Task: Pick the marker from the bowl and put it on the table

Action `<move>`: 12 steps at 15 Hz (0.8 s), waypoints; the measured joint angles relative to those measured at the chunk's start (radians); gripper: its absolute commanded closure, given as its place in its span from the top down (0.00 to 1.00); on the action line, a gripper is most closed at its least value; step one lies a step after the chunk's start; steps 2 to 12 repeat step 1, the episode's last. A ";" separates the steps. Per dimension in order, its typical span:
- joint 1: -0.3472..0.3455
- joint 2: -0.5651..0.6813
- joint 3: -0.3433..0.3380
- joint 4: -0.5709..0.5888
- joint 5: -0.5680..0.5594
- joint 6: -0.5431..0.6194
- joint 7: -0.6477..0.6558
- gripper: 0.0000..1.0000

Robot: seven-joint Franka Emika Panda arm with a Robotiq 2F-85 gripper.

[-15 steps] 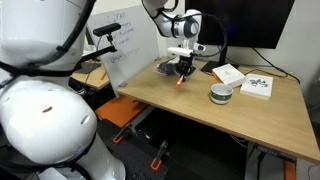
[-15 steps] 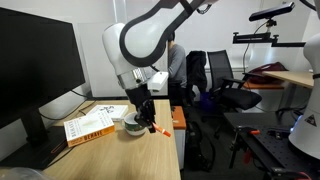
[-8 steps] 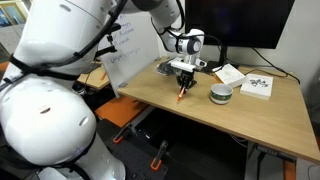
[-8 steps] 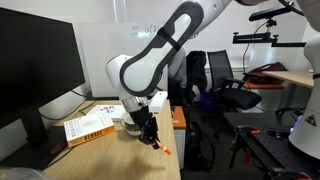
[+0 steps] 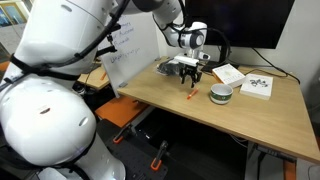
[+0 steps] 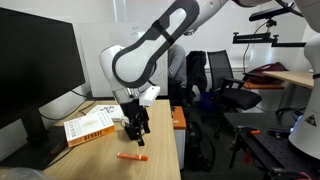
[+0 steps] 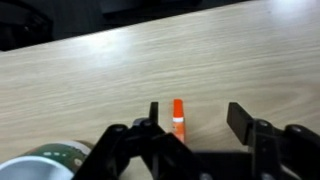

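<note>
While the gripper (image 5: 193, 76) is hanging just above the table (image 5: 150, 108), we are seeing its jaws spread wide and pinching nothing. The wrist view is showing this best: the two dark fingers (image 7: 238, 118) are standing apart in the lower half of the frame, with wood between them. The marker (image 7: 178, 120) is lying flat on the tan top in that gap, nearer the finger on the frame's left, and as far as we can tell it is touching neither.

In both exterior views we are finding the marker as a small red-orange sliver on the wood. In an exterior view the marker (image 5: 191, 100) is sitting just below the gripper near the middle of the frame, and in an exterior view the marker (image 6: 129, 156) is lying at lower centre, close to the table's front edge.

The bowl (image 5: 220, 94) is standing to the right of it, apart, and its green-banded rim is peeking into the lower left corner of the wrist view — the marker is plainly outside it.

We are judging the job as all but done: the marker is out of the bowl and resting on the table, freed from the claw. What is left, by our reckoning, is only lifting the arm clear without nudging the marker.
</note>
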 measured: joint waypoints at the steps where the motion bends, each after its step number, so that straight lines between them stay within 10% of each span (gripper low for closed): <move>1: 0.001 -0.036 0.000 -0.029 0.000 0.009 0.000 1.00; 12: 0.001 -0.036 0.000 -0.029 0.000 0.009 0.000 1.00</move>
